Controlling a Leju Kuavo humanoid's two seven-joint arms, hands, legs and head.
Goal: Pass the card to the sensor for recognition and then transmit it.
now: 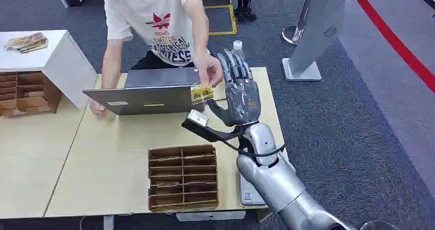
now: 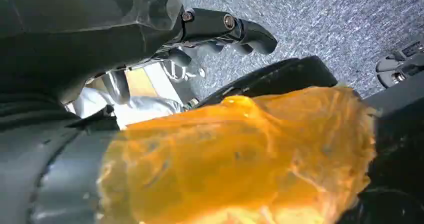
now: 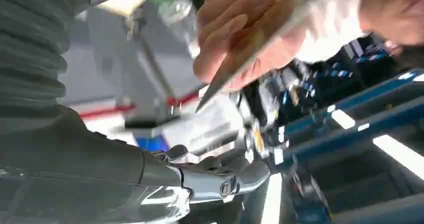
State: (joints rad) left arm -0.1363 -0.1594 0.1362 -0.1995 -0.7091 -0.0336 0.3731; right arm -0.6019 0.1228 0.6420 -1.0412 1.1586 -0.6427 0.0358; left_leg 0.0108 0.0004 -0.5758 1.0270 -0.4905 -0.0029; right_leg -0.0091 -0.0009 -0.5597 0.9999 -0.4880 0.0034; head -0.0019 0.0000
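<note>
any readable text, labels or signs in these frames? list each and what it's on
White T-shirt, worn by the person: print partly reads "YOUNG" above larger letters; the rest is folded and blurred, unreadable.
Card in the person's hand: too small to read.
White device at the table edge: square code and fine print, unreadable.
Laptop stickers: unreadable.
Wrist views: nothing legible.

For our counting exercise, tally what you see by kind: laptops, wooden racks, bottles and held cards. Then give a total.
Laptops: 1
Wooden racks: 2
Bottles: 1
Held cards: 1
Total: 5
</note>
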